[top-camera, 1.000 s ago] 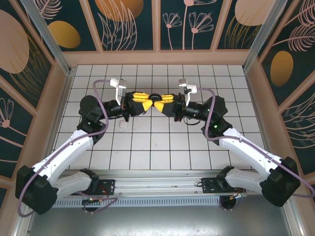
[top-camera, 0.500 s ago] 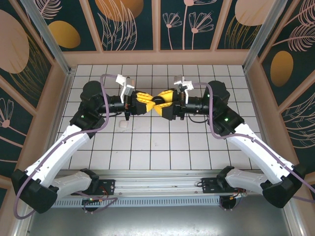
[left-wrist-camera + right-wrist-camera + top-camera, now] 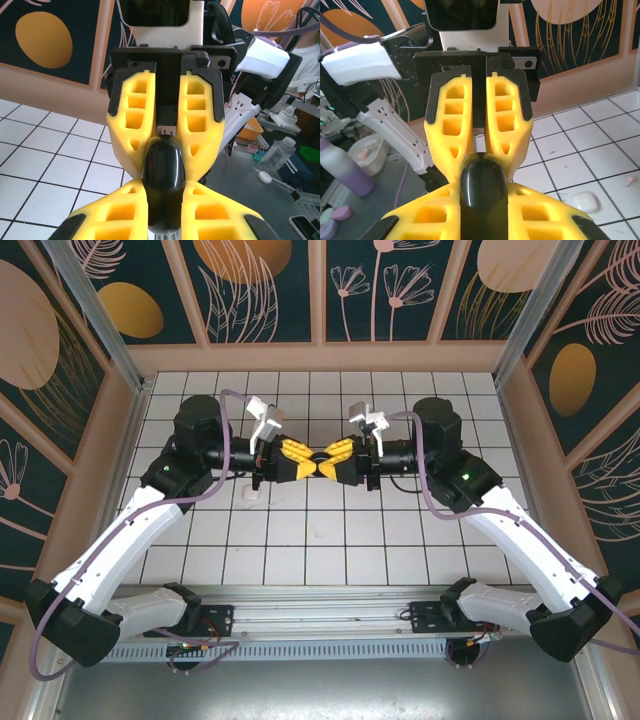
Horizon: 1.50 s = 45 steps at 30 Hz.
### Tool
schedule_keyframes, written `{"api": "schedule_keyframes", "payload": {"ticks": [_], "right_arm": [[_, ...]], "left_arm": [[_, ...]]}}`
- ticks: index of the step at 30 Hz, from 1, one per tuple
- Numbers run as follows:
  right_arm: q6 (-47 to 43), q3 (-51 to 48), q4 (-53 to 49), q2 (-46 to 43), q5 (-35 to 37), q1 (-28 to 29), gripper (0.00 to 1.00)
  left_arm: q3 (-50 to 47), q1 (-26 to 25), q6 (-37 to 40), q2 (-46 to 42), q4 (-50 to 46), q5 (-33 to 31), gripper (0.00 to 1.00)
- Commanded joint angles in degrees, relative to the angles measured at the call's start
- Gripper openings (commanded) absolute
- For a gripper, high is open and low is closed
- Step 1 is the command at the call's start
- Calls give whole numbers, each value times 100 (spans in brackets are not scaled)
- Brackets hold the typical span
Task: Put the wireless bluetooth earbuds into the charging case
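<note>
A glossy black rounded charging case (image 3: 320, 461) hangs above the middle of the white tiled table (image 3: 330, 540), gripped from both ends. My left gripper (image 3: 312, 462) comes in from the left and is shut on it. My right gripper (image 3: 329, 462) faces it from the right, also shut on it. In the left wrist view the case (image 3: 164, 172) sits between my yellow fingers (image 3: 117, 210), with the right gripper's fingers (image 3: 202, 125) pinching its far end. The right wrist view mirrors this around the case (image 3: 482, 192). The earbuds are out of view.
A small white rounded object (image 3: 252, 495) lies on the tiles below the left wrist, and it also shows in the right wrist view (image 3: 586, 201). Patterned walls (image 3: 320, 300) enclose the table on three sides. The arm bases sit on the rail (image 3: 320, 615) at the near edge.
Both arms swung their elbows toward the back wall and rolled their wrists, with the grippers still meeting mid-table. The right jaws spread wide half a second ago and have closed on the case again.
</note>
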Motion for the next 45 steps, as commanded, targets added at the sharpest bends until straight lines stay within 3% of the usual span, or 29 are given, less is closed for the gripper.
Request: {"api": "schedule_keyframes", "payload": {"ticks": [1, 3, 4, 8, 11, 24, 30, 37, 39, 43, 45], "right_arm": [[54, 36, 239, 18, -290, -8, 7], [227, -67, 447, 23, -253, -16, 2], [331, -117, 569, 22, -230, -16, 1], [680, -345, 1028, -70, 8, -77, 0], [921, -532, 1389, -182, 108, -173, 0], [1372, -688, 1941, -64, -107, -236, 0], [1399, -676, 1944, 11, -239, -230, 0], [1296, -437, 1672, 275, -504, -205, 0], [1257, -398, 1644, 330, -555, -185, 0], [1235, -389, 1680, 329, -568, -157, 0], [1193, -381, 1655, 308, -509, -156, 0]], "left_arm": [[182, -6, 160, -1, -157, 27, 2], [163, -11, 183, -29, -144, -150, 7], [148, -8, 193, -53, -154, -283, 19], [-170, 83, -230, -276, 332, -894, 49], [-605, 102, -630, -486, 1044, -972, 57], [-1355, 102, -1789, -131, 3138, -292, 48], [-1308, 107, -1740, -87, 3157, -283, 41], [-1259, 108, -1632, -84, 2994, -317, 42], [-1250, 101, -1618, -76, 2985, -308, 39], [-1211, 100, -1564, -41, 2853, -264, 25], [-1212, 106, -1488, -40, 2722, -288, 28]]}}
